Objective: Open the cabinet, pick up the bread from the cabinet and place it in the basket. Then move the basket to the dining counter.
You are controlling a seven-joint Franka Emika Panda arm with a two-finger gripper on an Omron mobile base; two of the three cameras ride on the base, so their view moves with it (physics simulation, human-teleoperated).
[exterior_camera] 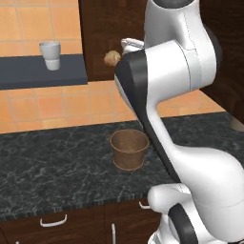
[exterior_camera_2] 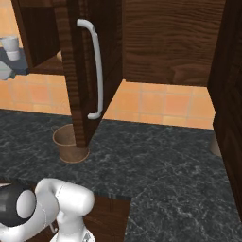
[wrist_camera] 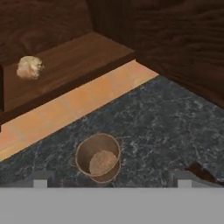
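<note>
Where the left base view looks across the black marbled tabletop (exterior_camera: 57,162), the brown woven basket (exterior_camera: 129,149) stands upright on it near the middle, and the small tan bread (exterior_camera: 112,58) lies above it on the floor of the dark wood cabinet (exterior_camera: 107,33), just left of the white arm; a white cup (exterior_camera: 50,55) sits on a grey shelf (exterior_camera: 43,70) to the left, well apart from both. Seen from the right base view, the cabinet door (exterior_camera_2: 90,66) hangs open with its curved silver handle (exterior_camera_2: 96,66) facing the camera, and the basket (exterior_camera_2: 70,143) stands on the tabletop partly behind the door's lower edge. Along the hand view, the fingertips (wrist_camera: 40,180) of the hand (wrist_camera: 111,181) stand wide apart and grip nothing; the basket (wrist_camera: 98,158) lies below between them, and the bread (wrist_camera: 29,68) rests on the cabinet floor (wrist_camera: 74,65) at upper left.
</note>
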